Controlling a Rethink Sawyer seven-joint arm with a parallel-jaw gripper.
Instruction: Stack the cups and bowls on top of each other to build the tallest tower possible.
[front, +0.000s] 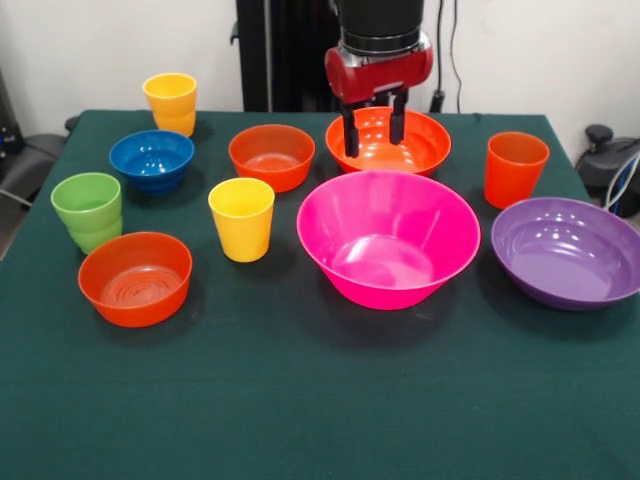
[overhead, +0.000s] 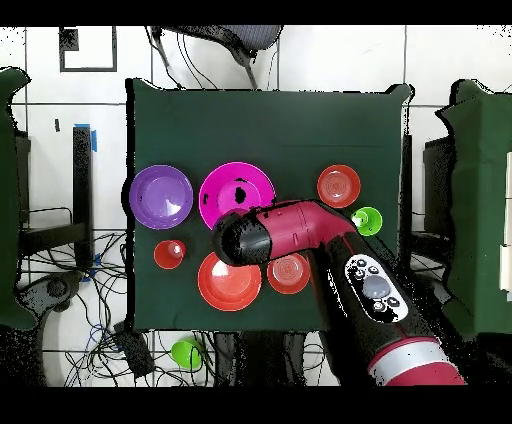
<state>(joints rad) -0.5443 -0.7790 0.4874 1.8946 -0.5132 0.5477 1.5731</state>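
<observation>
Apparently nothing is stacked yet: all 10 pieces sit apart on the worktop (front: 300, 400), the empty, spread end effector (front: 374, 127) hovering over the upper-center orange bowl (front: 420, 145).

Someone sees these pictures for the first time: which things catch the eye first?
The largest pink bowl dominates the middle of the green table. Just behind it the red gripper hangs, open, over the large orange bowl. The large purple bowl stands out at the right edge in the front view.
</observation>
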